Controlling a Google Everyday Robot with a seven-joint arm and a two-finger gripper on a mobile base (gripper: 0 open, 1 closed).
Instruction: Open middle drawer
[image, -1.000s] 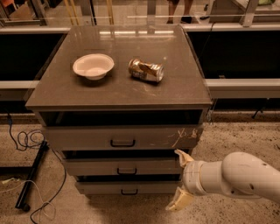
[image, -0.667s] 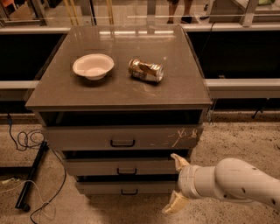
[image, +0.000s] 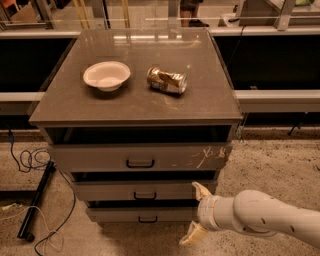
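The middle drawer (image: 115, 190) is the plain grey front of medium height with a small dark loop handle (image: 145, 195); it sits between the taller scratched top drawer (image: 100, 157) and the short bottom drawer (image: 120, 214). All three stand slightly out from the cabinet. My gripper (image: 196, 214) is open at the lower right, in front of the right end of the middle and bottom drawers, its fingers pointing left. One cream fingertip (image: 201, 190) overlaps the middle drawer's right end, the other (image: 191, 238) hangs below the bottom drawer. It holds nothing.
On the cabinet top (image: 210, 102) sit a white bowl (image: 106, 75) and a crushed can (image: 166, 80) lying on its side. Cables (image: 27, 160) and a dark pole (image: 35, 202) lie on the speckled floor at the left. Low shelving runs behind the cabinet.
My gripper and arm have moved left and slightly down, toward the drawers' right ends. The drawers, bowl and can have not moved.
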